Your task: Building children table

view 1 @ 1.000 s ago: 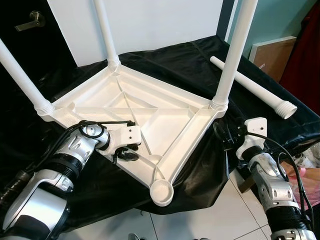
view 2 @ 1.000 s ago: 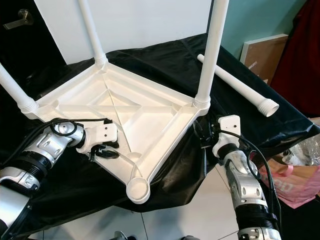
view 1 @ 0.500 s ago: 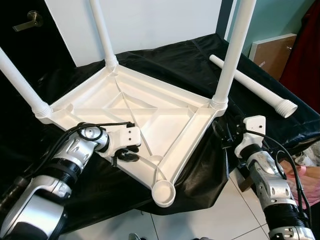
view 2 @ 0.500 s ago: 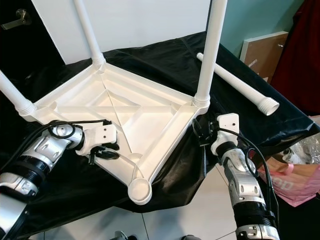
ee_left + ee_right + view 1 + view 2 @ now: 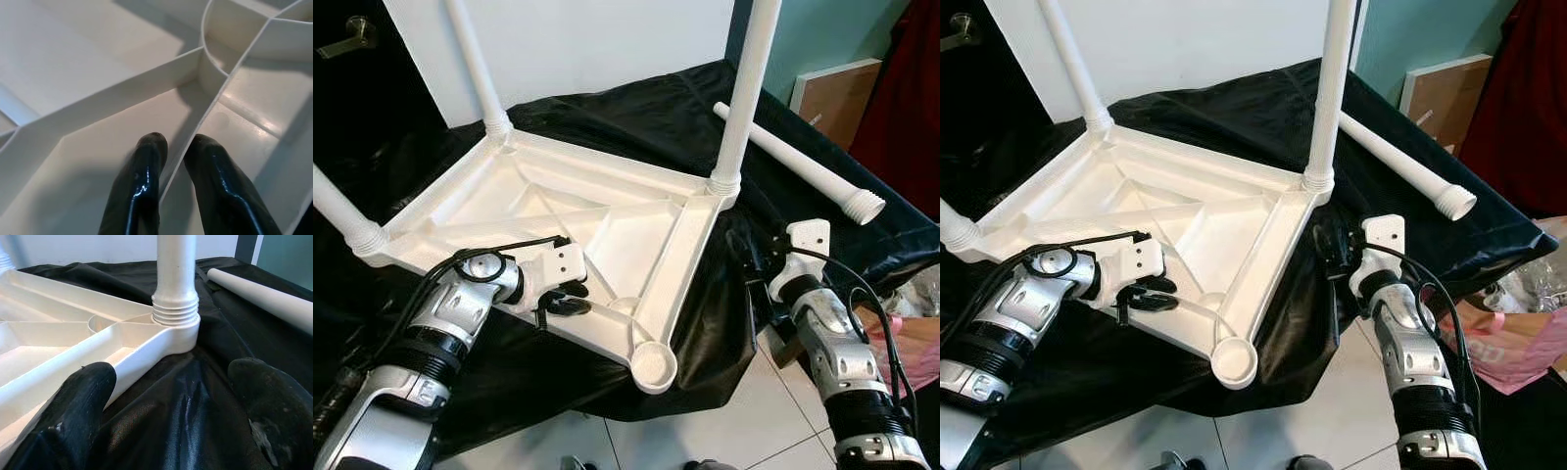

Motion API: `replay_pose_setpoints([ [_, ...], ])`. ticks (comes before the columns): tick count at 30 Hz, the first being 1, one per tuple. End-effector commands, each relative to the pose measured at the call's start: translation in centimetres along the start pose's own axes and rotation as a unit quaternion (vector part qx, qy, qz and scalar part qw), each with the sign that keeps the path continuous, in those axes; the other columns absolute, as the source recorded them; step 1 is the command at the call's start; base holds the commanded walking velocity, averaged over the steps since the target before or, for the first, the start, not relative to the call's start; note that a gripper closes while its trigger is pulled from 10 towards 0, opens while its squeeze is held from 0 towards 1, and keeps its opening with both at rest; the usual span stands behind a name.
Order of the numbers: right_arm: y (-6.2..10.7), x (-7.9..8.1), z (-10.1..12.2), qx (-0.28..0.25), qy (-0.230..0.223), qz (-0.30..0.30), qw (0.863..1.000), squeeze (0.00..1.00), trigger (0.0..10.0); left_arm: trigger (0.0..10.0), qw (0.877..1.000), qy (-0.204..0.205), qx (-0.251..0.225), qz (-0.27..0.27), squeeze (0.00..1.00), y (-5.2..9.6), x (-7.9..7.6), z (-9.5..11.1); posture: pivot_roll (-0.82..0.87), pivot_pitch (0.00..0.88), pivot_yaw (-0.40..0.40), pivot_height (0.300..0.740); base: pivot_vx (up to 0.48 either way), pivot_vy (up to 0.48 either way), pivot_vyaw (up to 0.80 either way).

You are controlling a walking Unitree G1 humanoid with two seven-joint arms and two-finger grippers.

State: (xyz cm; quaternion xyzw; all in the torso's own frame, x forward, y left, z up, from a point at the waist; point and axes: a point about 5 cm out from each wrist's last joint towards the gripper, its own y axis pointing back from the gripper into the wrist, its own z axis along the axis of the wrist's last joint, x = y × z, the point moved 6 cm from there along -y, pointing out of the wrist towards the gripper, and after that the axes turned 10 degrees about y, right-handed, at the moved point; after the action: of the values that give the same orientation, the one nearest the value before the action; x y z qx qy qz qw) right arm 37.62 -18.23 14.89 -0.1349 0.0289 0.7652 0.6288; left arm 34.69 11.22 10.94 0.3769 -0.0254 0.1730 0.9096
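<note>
Your left gripper [image 5: 171, 147] pinched a rib of the upturned tabletop [image 5: 607, 225] on the black cloth [image 5: 636, 117]; your right gripper [image 5: 171, 406] sat spread wide beside the near leg [image 5: 744, 88], loose leg [image 5: 798, 152] lying behind

White wall [image 5: 607, 39], tiled floor [image 5: 744, 431]

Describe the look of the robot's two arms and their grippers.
Both arms are silver with ribbed black bands and loose black cables. A white block caps each wrist. The left gripper and the right gripper each have two long, rounded black fingers: glossy on the left, scuffed and dull on the right.
</note>
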Motion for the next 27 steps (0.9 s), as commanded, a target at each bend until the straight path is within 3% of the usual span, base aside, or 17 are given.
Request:
replay_pose_setpoints([
  [1, 0.0, 0.2, -0.4, 0.007, -0.001, 0.004, 1.000, 0.00, 10.0, 0.0, 0.990, 0.063, -0.006, 0.124, 0.00, 1.5, 3.0, -1.8, -0.07, 0.094, 0.030, 0.740, 0.000, 0.000, 0.00],
  [4, 0.2, -0.2, -0.4, 0.007, -0.002, -0.004, 1.000, 0.00, 10.0, 0.0, 0.979, 0.080, 0.011, 0.189, 0.00, 3.3, 4.9, -2.8, -0.07, 0.091, 0.036, 0.740, 0.000, 0.000, 0.00],
  [9, 0.4, -0.3, -0.5, 0.008, -0.001, -0.006, 1.000, 0.00, 10.0, 0.0, 0.970, 0.091, 0.012, 0.227, 0.00, 4.1, 5.7, -3.0, -0.07, 0.091, 0.037, 0.740, 0.000, 0.000, 0.00],
  [12, 0.5, -0.2, -0.7, 0.010, -0.003, -0.007, 1.000, 0.00, 10.0, 0.0, 0.970, 0.093, -0.003, 0.226, 0.00, 3.6, 4.8, -2.0, -0.07, 0.089, 0.036, 0.740, 0.000, 0.000, 0.00],
  [15, 0.3, -0.1, -0.7, 0.009, -0.004, -0.007, 1.000, 0.00, 10.0, 0.0, 0.978, 0.083, -0.023, 0.188, 0.00, 1.8, 2.7, -0.4, -0.07, 0.090, 0.035, 0.740, 0.000, 0.000, 0.00],
  [16, 0.3, -0.1, -0.7, 0.009, -0.004, -0.007, 1.000, 0.00, 10.0, 0.0, 0.978, 0.083, -0.023, 0.188, 0.00, 1.8, 2.7, -0.4, -0.07, 0.090, 0.035, 0.740, 0.000, 0.000, 0.00],
  [17, 0.3, -0.1, -0.6, 0.009, -0.004, -0.006, 1.000, 0.00, 10.0, 0.0, 0.983, 0.077, -0.033, 0.164, 0.00, 0.8, 1.5, 0.3, -0.07, 0.090, 0.035, 0.740, 0.000, 0.000, 0.00],
  [18, 0.3, -0.1, -0.6, 0.009, -0.004, -0.006, 1.000, 0.00, 10.0, 0.0, 0.983, 0.077, -0.033, 0.164, 0.00, 0.8, 1.5, 0.3, -0.07, 0.090, 0.035, 0.740, 0.000, 0.000, 0.00],
  [19, 0.2, -0.1, -0.6, 0.009, -0.004, -0.006, 1.000, 0.00, 10.0, 3.8, 0.987, 0.071, -0.041, 0.136, 0.00, 0.0, 0.2, 0.9, -0.07, 0.090, 0.035, 0.740, 0.000, 0.000, 0.00],
  [20, 0.2, -0.1, -0.6, 0.009, -0.004, -0.006, 1.000, 0.00, 10.0, 3.8, 0.987, 0.071, -0.041, 0.136, 0.00, 0.0, 0.2, 0.9, -0.07, 0.090, 0.035, 0.740, 0.000, 0.000, 0.00],
  [21, 0.1, 0.0, -0.6, 0.009, -0.004, -0.005, 1.000, 0.00, 10.0, 10.0, 0.990, 0.060, -0.044, 0.118, 0.00, -0.7, -0.7, 1.2, -0.06, 0.090, 0.030, 0.740, 0.000, 0.000, 0.00],
  [23, 0.1, 0.0, -0.7, 0.009, -0.004, -0.003, 1.000, 0.00, 10.0, 10.0, 0.992, 0.051, -0.041, 0.112, 0.00, -1.0, -1.0, 1.4, -0.06, 0.090, 0.030, 0.740, 0.000, 0.000, 0.00],
  [24, 0.0, 0.1, -0.6, 0.009, -0.003, -0.001, 1.000, 0.00, 10.0, 10.0, 0.991, 0.051, -0.048, 0.110, 0.18, -1.0, -0.9, 1.7, -0.06, 0.090, 0.028, 0.740, 0.000, 0.000, 0.00],
  [25, 0.0, 0.1, -0.6, 0.009, -0.003, -0.001, 1.000, 0.00, 10.0, 10.0, 0.991, 0.051, -0.048, 0.110, 0.18, -1.0, -0.9, 1.7, -0.06, 0.090, 0.028, 0.740, 0.000, 0.000, 0.00],
  [26, 0.0, 0.2, -0.6, 0.008, -0.003, 0.000, 1.000, 0.00, 10.0, 10.0, 0.990, 0.060, -0.058, 0.112, 1.00, -0.7, -0.6, 2.0, -0.06, 0.091, 0.027, 0.740, 0.000, 0.000, 0.00],
  [27, 0.0, 0.2, -0.6, 0.008, -0.002, 0.001, 1.000, 0.00, 10.0, 10.0, 0.990, 0.063, -0.073, 0.105, 1.00, -0.3, -0.5, 2.5, -0.06, 0.093, 0.027, 0.740, 0.000, 0.000, 0.00],
])
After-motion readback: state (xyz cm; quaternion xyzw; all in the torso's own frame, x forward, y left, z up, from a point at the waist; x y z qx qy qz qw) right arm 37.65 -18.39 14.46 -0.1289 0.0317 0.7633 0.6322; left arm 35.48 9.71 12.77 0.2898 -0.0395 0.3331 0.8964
